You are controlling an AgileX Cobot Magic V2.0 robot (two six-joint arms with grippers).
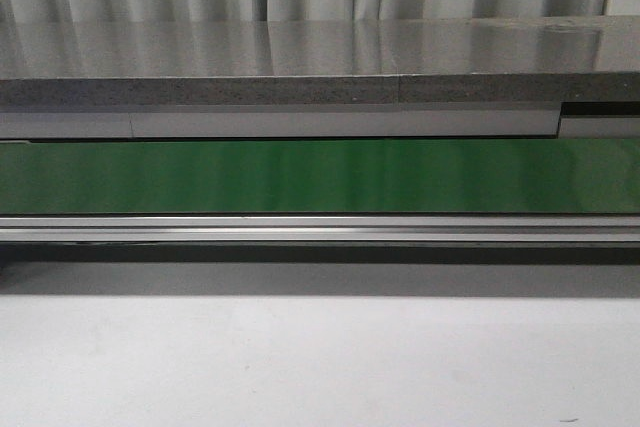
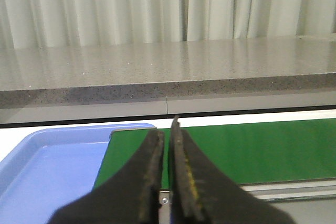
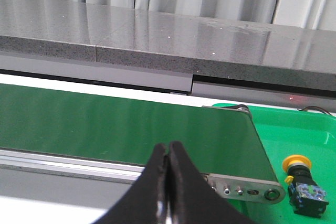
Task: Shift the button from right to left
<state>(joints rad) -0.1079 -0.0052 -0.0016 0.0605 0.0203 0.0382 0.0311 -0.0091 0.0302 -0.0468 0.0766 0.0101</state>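
Now: right tool (image 3: 167, 153) pressed together, empty, above near rail of green belt (image 3: 121, 127); button (image 3: 302, 182) lies on side in green tray (image 3: 310, 135) just past belt's end, untouched, likely waiting pickup; left tool (image 2: 167, 140) pressed together, empty, near blue tray (image 2: 47, 171), probable drop spot; grey ledge (image 3: 157, 35) beyond.

**Two dark pincers**

The left pincer (image 2: 167, 129) has two long black fingers (image 2: 149, 171) that get thin at the tips and wide at the base. Their inner sides look rough and worn, and one has a yellowish strip along its edge.

The right pincer (image 3: 168, 148) has two black fingers (image 3: 181, 182) of the same shape, smooth and dark, with pointed tips.
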